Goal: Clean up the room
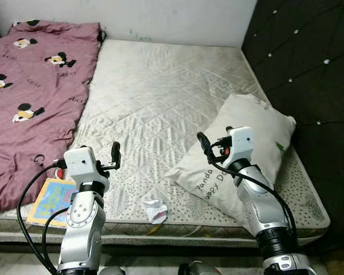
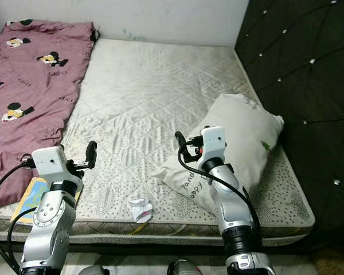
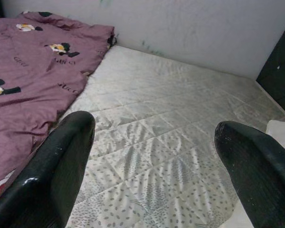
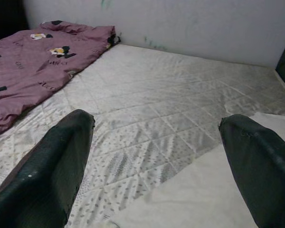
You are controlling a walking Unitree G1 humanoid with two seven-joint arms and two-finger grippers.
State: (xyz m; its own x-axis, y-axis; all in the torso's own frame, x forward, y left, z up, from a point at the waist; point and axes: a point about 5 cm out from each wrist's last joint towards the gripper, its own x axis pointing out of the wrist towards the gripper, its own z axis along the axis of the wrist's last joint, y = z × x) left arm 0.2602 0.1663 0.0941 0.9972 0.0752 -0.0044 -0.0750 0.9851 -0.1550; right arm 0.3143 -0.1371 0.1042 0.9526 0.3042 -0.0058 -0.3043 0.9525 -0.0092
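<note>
A crumpled white paper [image 1: 156, 211] lies on the pale quilted mattress [image 1: 160, 86] near its front edge, between my two arms. To its left a colourful booklet [image 1: 49, 197] lies at the edge of a maroon blanket [image 1: 28, 97] printed with cartoon mice. A white pillow [image 1: 258, 137] rests askew at the front right. My left gripper [image 1: 114, 156] hovers open above the front left of the mattress, its fingers [image 3: 61, 156] wide apart and empty. My right gripper [image 1: 204, 143] is open too, over the pillow's left edge, with nothing between its fingers [image 4: 57, 161].
A black tufted headboard [image 1: 309, 69] runs along the right side of the bed. A pale wall [image 1: 172, 20] closes off the far end. The blanket covers the left third of the mattress, and the floor edge shows below the bed front.
</note>
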